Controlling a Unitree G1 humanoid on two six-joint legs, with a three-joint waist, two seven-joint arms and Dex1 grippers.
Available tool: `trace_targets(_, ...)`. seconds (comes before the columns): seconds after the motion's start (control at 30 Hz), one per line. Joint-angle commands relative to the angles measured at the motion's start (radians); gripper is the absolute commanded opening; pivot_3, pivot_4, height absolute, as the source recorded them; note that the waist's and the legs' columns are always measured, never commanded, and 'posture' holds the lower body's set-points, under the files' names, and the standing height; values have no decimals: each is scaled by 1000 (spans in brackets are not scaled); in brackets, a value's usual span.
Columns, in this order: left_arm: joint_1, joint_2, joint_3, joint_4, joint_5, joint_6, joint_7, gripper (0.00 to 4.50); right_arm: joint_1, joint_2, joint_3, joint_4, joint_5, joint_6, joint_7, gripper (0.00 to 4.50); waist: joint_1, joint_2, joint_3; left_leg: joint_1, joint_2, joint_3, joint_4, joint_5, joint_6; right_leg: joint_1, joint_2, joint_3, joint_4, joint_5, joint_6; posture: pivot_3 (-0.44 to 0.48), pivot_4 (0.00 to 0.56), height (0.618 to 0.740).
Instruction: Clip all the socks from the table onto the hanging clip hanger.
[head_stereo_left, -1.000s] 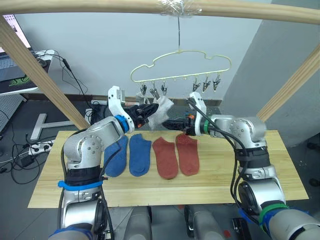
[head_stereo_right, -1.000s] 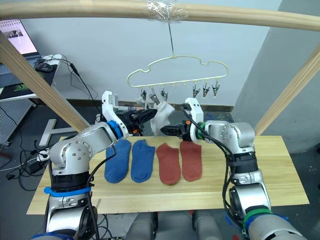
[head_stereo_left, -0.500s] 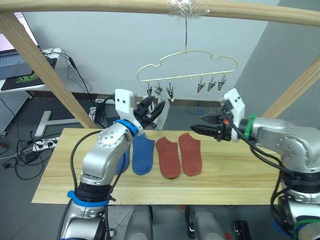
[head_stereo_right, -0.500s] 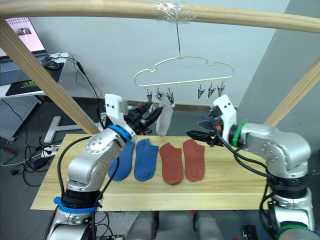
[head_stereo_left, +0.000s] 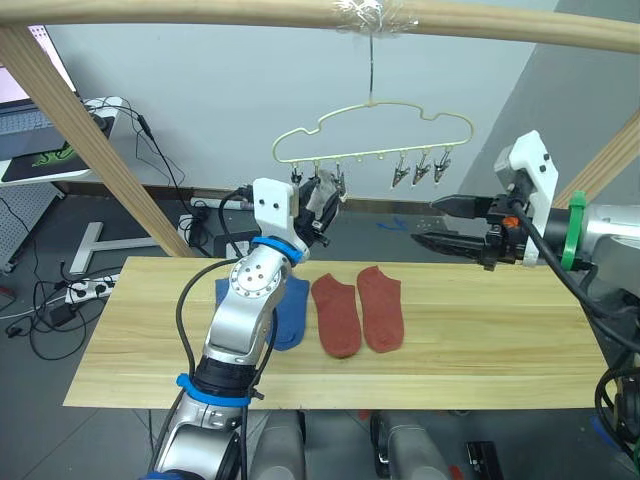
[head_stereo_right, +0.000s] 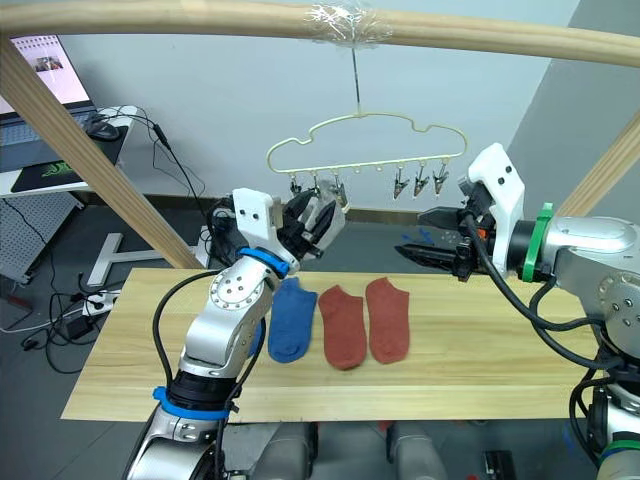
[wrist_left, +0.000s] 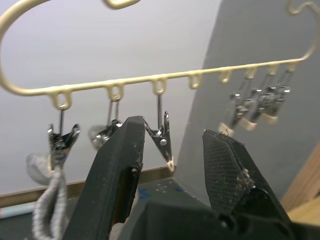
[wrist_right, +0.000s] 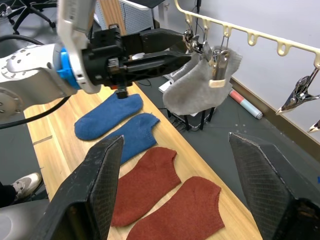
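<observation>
Table (head_stereo_left: 480, 340): two red socks (head_stereo_left: 358, 310) flat at centre, two blue socks (wrist_right: 117, 125) beside them toward 9 o'clock. Hanger (head_stereo_left: 375, 130) overhead at 12 o'clock; grey socks (wrist_right: 197, 85) hang from its 9 o'clock-end clips. My left gripper (wrist_left: 172, 150) up at those clips, fingers part open, empty, one free clip (wrist_left: 162, 135) between them. My right gripper (wrist_right: 175, 175) raised toward 3 o'clock, fingers wide, empty. Judgement: drop for sock next; pinch cuff edge only, lift clear of neighbours, feed cuff straight into clip.

The left gripper (wrist_left: 172, 150) stands open just under the hanger (wrist_left: 150, 80), a clip (wrist_left: 162, 137) between its fingers. A grey sock (wrist_left: 47, 200) hangs from another clip.
</observation>
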Motion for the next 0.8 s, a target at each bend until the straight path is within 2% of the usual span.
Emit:
trace_targets(0.03,-17,-23,4,-3,24,-14,22,2142,26,-13,-61,-50,31,-27,-23,3469,0,0,0,0,0,0,0,0,0,0,0,0,0,0,0,37,168,740)
trace_targets(0.4,-71,-73,19,94,47,-1,58,2142,124,1,-150,-109,50,-78,-129,3469,-17,0,0,0,0,0,1,0,0,1,0,0,0,0,0,-22,183,740)
trace_targets(0.8,-117,-100,21,172,69,-20,84,2142,167,-16,-192,-141,153,-69,-217,3469,-47,0,0,0,0,0,1,0,1,1,0,0,0,0,0,-62,203,740)
